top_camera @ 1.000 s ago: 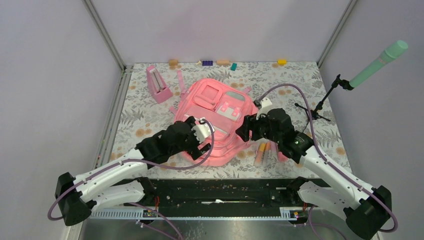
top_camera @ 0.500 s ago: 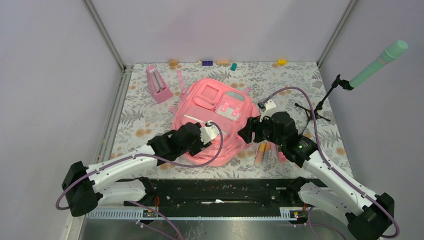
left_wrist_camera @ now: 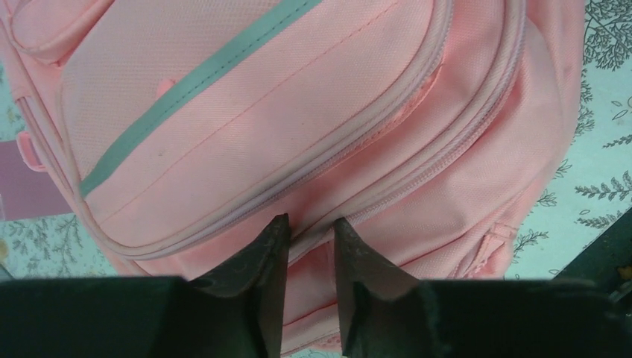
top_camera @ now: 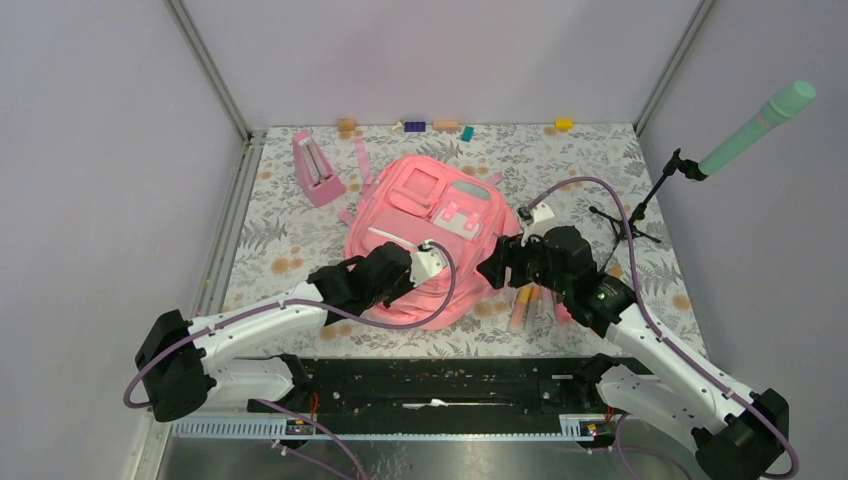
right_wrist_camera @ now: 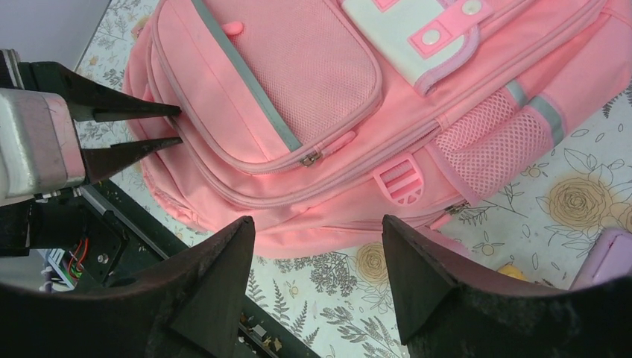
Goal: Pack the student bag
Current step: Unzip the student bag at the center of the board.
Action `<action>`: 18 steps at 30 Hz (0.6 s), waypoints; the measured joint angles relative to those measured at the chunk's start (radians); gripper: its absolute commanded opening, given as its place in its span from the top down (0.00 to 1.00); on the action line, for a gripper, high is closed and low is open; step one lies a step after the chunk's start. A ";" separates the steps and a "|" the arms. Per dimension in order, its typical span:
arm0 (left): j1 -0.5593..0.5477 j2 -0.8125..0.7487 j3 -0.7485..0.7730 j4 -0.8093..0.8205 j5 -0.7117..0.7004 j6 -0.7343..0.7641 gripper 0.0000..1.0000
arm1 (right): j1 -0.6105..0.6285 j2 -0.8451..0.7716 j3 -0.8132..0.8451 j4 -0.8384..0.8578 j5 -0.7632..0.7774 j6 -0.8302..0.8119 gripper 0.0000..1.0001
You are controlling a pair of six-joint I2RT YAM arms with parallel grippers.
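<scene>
Top external view shows the bag (top_camera: pixel 410 215) lying front-up at the middle of the floral table (top_camera: pixel 290 240), with both arms reaching in over its near edge. Left wrist view shows the left gripper (left_wrist_camera: pixel 309 227) with a narrow gap between its fingers, the tips set against a zip seam (left_wrist_camera: pixel 417 168) on the bag's near side, and pink fabric filling the gap. Right wrist view shows the right gripper (right_wrist_camera: pixel 320 231) spread wide and clear of the bag, above its near right edge, with the front pockets lying just beyond the fingertips.
</scene>
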 measured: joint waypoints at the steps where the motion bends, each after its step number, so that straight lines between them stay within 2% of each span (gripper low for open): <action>1: 0.000 0.002 0.003 0.000 -0.001 0.000 0.92 | 0.000 -0.001 -0.003 0.000 0.000 0.000 0.29; 4: 0.000 0.003 0.011 0.005 -0.003 0.014 1.00 | 0.000 -0.011 -0.013 0.000 0.001 0.000 0.28; 14: 0.000 -0.014 0.042 0.053 -0.011 0.020 1.00 | -0.008 -0.029 -0.024 -0.055 0.043 -0.010 0.24; 18: 0.000 -0.012 0.055 0.079 -0.023 0.013 1.00 | -0.014 -0.037 -0.031 -0.106 0.122 -0.011 0.19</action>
